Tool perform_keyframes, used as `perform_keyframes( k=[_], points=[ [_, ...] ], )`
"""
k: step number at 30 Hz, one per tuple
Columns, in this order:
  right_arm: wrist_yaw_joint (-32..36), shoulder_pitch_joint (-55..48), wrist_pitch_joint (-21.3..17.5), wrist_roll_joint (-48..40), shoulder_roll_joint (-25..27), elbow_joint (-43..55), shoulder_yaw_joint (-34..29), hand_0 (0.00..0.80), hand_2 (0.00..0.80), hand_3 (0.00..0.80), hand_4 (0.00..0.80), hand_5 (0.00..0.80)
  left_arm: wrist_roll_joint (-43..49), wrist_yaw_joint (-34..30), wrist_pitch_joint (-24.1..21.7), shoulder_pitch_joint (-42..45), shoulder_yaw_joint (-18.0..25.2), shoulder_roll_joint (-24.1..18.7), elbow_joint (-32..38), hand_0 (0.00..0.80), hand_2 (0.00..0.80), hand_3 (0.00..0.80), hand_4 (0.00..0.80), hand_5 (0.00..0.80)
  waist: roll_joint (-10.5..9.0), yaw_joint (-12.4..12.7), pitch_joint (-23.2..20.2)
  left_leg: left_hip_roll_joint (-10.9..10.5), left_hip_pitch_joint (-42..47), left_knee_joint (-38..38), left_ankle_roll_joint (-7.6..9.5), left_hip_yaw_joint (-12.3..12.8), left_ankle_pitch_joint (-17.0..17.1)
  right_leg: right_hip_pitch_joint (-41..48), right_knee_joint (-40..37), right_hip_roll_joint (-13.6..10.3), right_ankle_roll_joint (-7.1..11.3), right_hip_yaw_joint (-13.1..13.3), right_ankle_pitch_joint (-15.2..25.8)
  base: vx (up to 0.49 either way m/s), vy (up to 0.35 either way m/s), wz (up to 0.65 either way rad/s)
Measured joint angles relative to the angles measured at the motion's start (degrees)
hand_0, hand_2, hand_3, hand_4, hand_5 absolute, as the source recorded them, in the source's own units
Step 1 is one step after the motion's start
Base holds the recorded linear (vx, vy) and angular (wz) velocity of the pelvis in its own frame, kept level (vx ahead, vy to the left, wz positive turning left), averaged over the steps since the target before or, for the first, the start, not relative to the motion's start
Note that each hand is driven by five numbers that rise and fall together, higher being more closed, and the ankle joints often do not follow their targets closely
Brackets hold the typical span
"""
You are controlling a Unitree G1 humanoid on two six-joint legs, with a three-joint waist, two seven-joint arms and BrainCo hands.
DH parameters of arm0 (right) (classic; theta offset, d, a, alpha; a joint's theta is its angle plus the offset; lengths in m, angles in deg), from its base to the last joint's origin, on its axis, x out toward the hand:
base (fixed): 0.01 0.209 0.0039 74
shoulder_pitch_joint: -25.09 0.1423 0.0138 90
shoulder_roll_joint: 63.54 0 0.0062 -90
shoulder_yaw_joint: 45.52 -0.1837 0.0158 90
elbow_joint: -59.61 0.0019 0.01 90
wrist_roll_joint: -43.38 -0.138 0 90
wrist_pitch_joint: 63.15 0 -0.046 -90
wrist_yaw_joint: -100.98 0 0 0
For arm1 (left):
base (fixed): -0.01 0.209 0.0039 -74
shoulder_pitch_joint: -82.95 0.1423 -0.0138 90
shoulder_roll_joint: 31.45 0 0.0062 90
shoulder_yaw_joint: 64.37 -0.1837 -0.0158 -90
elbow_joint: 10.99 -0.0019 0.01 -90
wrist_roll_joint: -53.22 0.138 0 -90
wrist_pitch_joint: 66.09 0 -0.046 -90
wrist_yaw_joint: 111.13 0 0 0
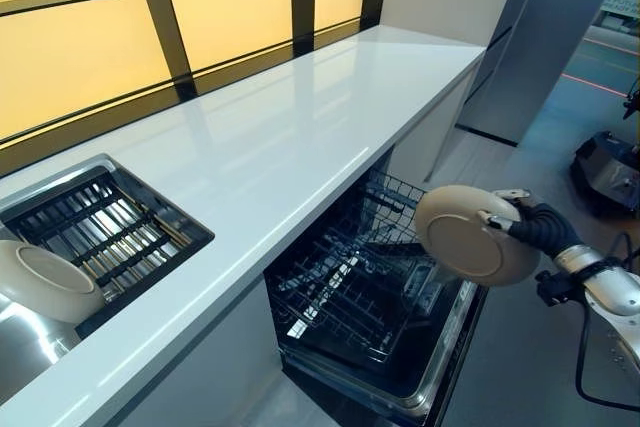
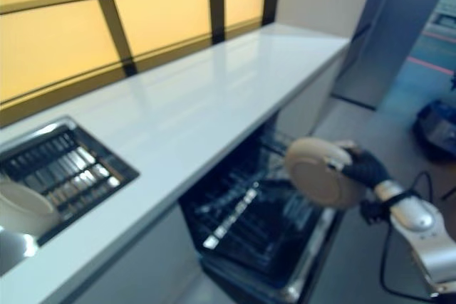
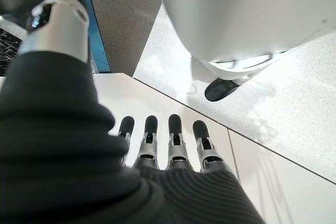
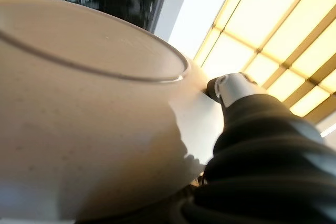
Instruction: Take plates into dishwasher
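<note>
Where the white countertop [image 1: 270,147] ends at my far left, a second beige plate [image 1: 40,282] leans on edge at the near side of the sink's dark drying rack [image 1: 105,232], untouched and well apart from either of my hands. My left hand [image 3: 163,148] shows only in its own wrist view: its fingers [image 3: 176,129] lie straight in a relaxed row, the thumb [image 3: 55,22] set apart, and they hold nothing; pale floor and part of my own white base lie past them.

Below the counter's front edge stands the open dishwasher [image 1: 400,387], with its dark wire rack [image 1: 350,292] pulled out over the lowered door. Above the right side of that rack I hold a beige plate [image 1: 470,237] on edge, its underside with the raised foot ring turned toward my head and tilted a little. It touches neither the rack nor the door.

My right hand [image 1: 535,225] has this plate by its right rim. The thumb [image 1: 498,222] presses onto the underside near the edge, and the other fingers reach behind the plate, where I cannot see them. In the right wrist view the plate's underside [image 4: 89,119] fills most of the frame, with the thumb tip [image 4: 223,87] clamped against its rim.
</note>
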Motion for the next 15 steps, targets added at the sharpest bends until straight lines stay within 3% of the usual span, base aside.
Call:
perform_keyframes(
  k=[2,15],
  points=[
    [0.28,1.29,0.33,0.13,-0.80,-0.07,1.88,0.800,0.800,0.800,0.800,0.800,-0.03,0.02,0.00,-0.08,0.49,-0.16,0.42,0.000,0.000,0.000,0.000,0.000,-0.19,0.18,0.46,-0.06,-0.31,-0.27,0.00,-1.09,0.00,-0.18,0.02,0.04,0.04,0.13,0.08,-0.063,0.063,0.06],
    [0.08,3.46,1.35,4.53,-6.98,-1.02,4.14,0.800,0.800,0.800,0.800,0.800,-1.09,0.06,0.17,-0.27,0.50,-0.04,0.66,0.000,0.000,0.000,0.000,0.000,0.82,1.35,2.53,-0.77,-0.38,-1.14,-0.21,-2.26,0.05,0.11,-0.07,-0.40,0.46,-0.10,0.49,-0.001,0.057,0.05]
  ],
)
